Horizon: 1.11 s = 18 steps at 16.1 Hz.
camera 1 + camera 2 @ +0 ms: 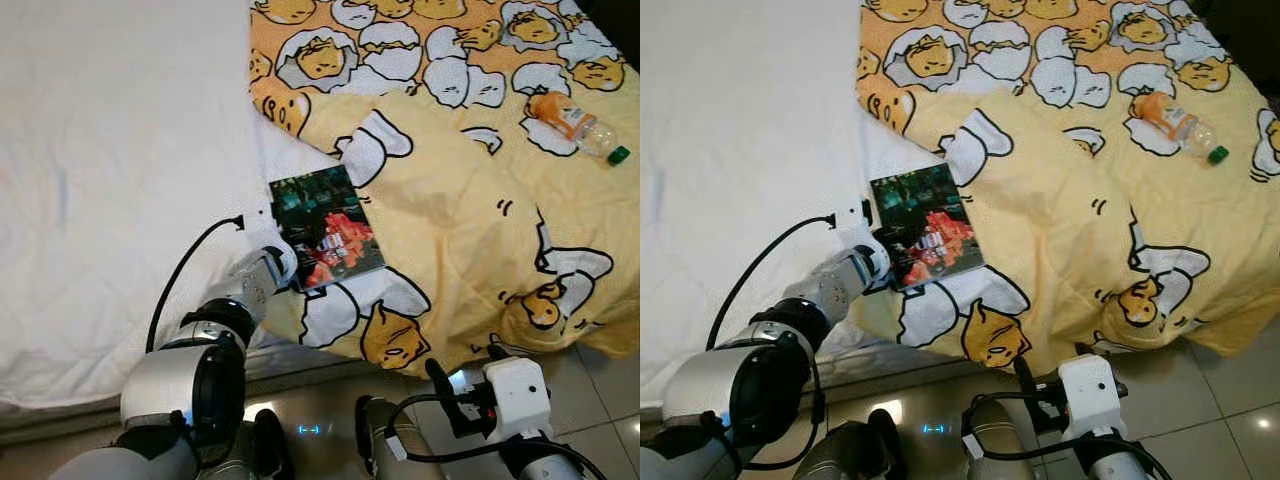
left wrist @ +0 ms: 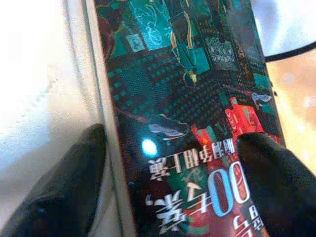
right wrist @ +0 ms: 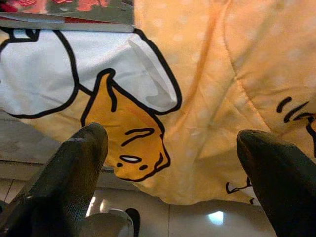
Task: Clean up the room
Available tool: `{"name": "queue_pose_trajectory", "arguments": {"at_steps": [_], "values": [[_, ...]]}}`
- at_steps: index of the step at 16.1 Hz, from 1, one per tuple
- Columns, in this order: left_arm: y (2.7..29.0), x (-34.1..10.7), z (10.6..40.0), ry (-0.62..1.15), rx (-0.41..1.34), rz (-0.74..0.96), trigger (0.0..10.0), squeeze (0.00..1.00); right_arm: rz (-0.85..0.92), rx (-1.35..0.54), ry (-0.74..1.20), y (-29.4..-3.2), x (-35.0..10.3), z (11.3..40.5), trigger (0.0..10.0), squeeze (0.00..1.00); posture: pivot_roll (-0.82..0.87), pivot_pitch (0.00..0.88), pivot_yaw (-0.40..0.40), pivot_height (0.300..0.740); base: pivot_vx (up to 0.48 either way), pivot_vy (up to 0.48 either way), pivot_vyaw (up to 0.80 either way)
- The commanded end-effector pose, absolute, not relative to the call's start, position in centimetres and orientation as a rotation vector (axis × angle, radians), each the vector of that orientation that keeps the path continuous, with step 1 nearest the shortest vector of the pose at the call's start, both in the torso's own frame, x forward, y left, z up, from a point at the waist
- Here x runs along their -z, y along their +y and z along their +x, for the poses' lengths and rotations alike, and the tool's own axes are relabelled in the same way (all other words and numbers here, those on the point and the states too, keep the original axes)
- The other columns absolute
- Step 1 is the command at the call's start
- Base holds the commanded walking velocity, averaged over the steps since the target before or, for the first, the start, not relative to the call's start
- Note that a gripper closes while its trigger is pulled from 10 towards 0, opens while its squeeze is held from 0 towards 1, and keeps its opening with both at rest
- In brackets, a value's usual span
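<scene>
Two black fingers (image 2: 59, 182) of the left gripper (image 1: 290, 262) close on the near edge of a glossy dark-covered book with teal and red artwork (image 1: 325, 225), one under its pale page side, one on the cover. The book lies on the bed's yellow cartoon-egg-print quilt (image 1: 470, 210), at that quilt's border with the white sheet (image 1: 110, 150). The right gripper (image 3: 173, 168) hangs spread wide and empty below the quilt's overhanging edge, above tiled floor (image 1: 600, 385). An orange-labelled clear plastic bottle with a green cap (image 1: 578, 125) lies far up the quilt.
</scene>
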<state>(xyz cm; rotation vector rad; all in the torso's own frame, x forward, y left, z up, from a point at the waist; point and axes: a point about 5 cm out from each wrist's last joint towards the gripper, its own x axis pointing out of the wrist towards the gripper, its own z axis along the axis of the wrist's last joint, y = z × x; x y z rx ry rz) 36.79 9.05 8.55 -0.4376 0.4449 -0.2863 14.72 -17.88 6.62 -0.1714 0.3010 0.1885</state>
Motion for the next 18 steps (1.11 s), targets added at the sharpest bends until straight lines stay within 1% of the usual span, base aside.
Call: {"name": "queue_pose_trajectory", "arguments": {"at_steps": [1,3,5,7,9,13,15,18], "values": [[6.6,-7.5,35.7,0.504,0.388,-0.381,0.0,0.0,-0.178,-0.195,0.345,-18.1,-6.0,14.3,10.0,0.0,-0.52,0.244,0.005,0.714,0.0,0.0,0.0],[5.9,-7.3,35.4,0.512,0.437,-0.33,0.0,0.0,-0.177,-0.195,0.348,-18.0,-5.9,14.3,10.0,0.0,-0.51,0.242,0.007,0.714,0.0,0.0,0.0],[5.5,-6.3,34.6,0.566,0.437,-0.315,0.0,0.0,-0.175,-0.197,0.346,-17.9,-5.8,14.5,10.0,0.0,-0.51,0.24,0.008,0.714,0.0,0.0,0.0],[5.2,-5.7,34.2,0.593,0.431,-0.348,0.0,0.0,-0.174,-0.199,0.344,-17.9,-5.8,14.6,10.0,0.0,-0.51,0.241,0.008,0.714,0.0,0.0,0.0],[4.9,-5.5,33.9,0.6,0.414,-0.446,0.0,0.0,-0.173,-0.2,0.345,-17.8,-5.8,14.5,10.0,0.0,-0.51,0.242,0.007,0.714,0.0,0.0,0.0],[4.4,-5.3,33.7,0.596,0.423,-0.504,0.0,0.0,-0.171,-0.2,0.341,-17.7,-5.8,14.7,10.0,0.0,-0.51,0.232,0.01,0.714,0.0,0.0,0.0],[3.9,-5.9,33.8,0.551,0.471,-0.522,0.0,0.0,-0.17,-0.201,0.336,-17.6,-5.8,14.9,10.0,0.0,-0.51,0.232,0.011,0.714,0.0,0.0,0.0],[3.5,-6.4,34.0,0.522,0.51,-0.5,0.0,0.0,-0.17,-0.205,0.336,-17.6,-5.7,15.0,10.0,0.0,-0.5,0.234,0.009,0.714,0.0,0.0,0.0]]}}
